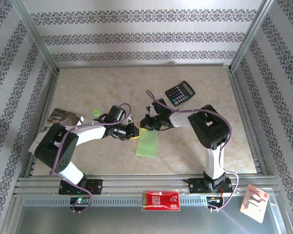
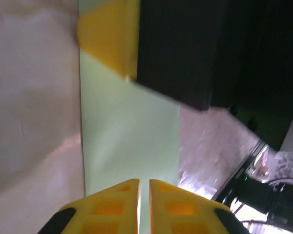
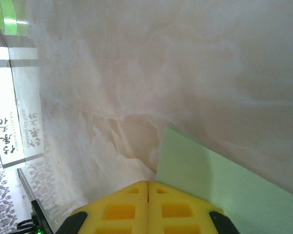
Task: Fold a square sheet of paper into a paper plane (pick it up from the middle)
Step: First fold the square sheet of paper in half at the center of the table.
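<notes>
DESK: What leads the frame?

PHOTOGRAPHER: The marble-patterned bench (image 1: 102, 87). At its centre is the square sheet of paper (image 1: 147, 142), light green and lying flat as a narrow strip. By my reading it is folded in half, with no paper plane formed yet. The black calculator (image 1: 180, 93) sits well apart, at the strip's 1 o'clock.

DESK: And the arms?

PHOTOGRAPHER: Both are at the strip's far end. The left pincer (image 1: 135, 135) sits at the 10 o'clock corner, its yellow fingers (image 2: 112, 209) all but together with a hairline slit between them. Whether paper is in that slit, I cannot tell. The right pincer (image 1: 146, 127) sits at 12 o'clock, fingers (image 3: 122, 209) pressed together, tips just beside the sheet's corner and clamped on nothing I can see.

DESK: How should the step go?

PHOTOGRAPHER: It looks like creasing. One pincer ought to pin the strip flat while the other runs along the folded edge, low and slow, with the edges aligned. Thin paper will likely skid or buckle on a smooth bench if pushed hard.
</notes>
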Available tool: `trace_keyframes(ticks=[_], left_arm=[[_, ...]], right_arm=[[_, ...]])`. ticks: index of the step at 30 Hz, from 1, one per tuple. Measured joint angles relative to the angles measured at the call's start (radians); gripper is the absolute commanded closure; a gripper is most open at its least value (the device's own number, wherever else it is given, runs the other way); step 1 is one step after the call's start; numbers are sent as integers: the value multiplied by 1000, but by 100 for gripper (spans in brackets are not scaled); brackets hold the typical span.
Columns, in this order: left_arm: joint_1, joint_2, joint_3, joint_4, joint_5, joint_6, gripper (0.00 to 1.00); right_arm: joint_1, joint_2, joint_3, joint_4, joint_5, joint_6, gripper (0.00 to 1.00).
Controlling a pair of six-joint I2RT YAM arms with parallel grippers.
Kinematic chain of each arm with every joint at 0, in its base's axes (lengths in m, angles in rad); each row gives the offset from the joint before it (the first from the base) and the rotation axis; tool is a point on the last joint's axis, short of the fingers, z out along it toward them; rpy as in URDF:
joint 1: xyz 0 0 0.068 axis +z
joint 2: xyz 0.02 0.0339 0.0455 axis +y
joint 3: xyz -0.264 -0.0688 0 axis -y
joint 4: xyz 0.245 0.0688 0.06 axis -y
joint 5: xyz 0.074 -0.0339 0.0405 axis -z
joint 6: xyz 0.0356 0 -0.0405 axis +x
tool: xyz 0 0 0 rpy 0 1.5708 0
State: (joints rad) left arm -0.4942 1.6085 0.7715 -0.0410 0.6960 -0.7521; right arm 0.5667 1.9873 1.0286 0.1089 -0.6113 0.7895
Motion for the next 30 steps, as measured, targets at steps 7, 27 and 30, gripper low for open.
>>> trace_keyframes(ticks=[7, 27, 30], left_arm=[[5, 128, 96, 0, 9, 4, 100], [-16, 188, 19, 108, 41, -21, 100], [-30, 167, -10, 122, 42, -34, 100]], right_arm=[[0, 0, -2, 3, 0, -4, 100], [0, -5, -28, 53, 12, 58, 100], [0, -6, -30, 57, 16, 72, 100]])
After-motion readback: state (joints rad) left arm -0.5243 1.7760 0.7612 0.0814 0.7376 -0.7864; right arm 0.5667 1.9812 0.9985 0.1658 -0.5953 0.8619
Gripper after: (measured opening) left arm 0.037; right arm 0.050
